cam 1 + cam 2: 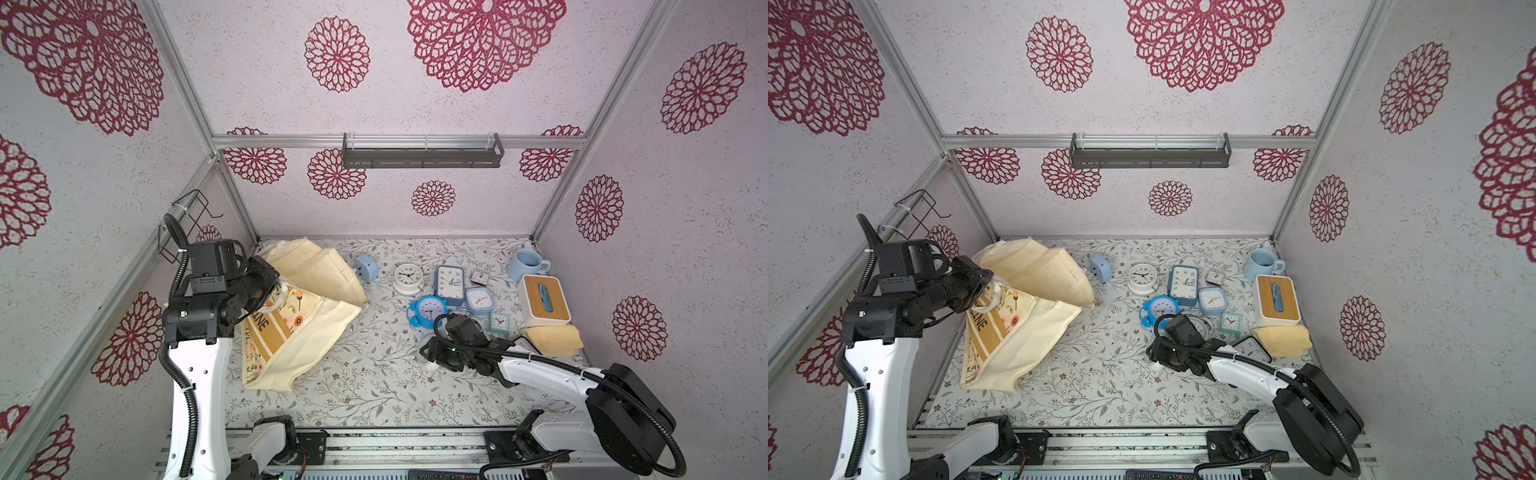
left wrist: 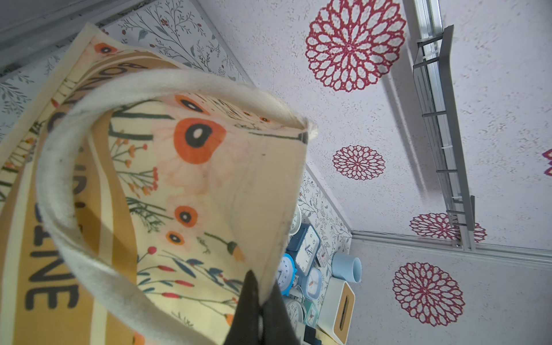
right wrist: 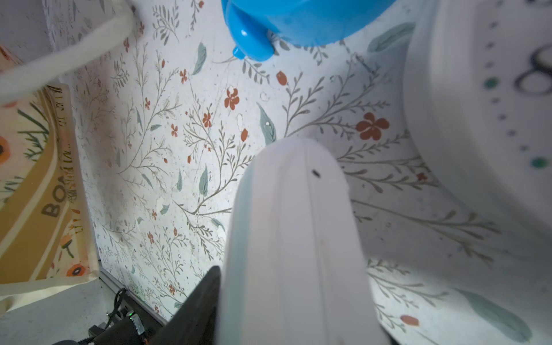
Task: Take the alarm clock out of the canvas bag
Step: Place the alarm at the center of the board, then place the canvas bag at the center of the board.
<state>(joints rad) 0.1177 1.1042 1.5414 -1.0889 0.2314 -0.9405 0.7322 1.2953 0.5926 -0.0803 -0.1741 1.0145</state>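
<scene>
The left claw (image 2: 259, 309) is clenched on the rim of the canvas bag (image 1: 307, 332), which lies left of centre on the surface (image 1: 374, 374). I cannot tell the right claw's (image 1: 432, 362) state; a white alarm clock (image 3: 478, 104) sits just beside it.

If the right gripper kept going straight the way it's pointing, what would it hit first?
Probably the bare floral tabletop: the right gripper angles down at it, and the blue alarm clock lies farther on. Depth is hard to judge.
</scene>
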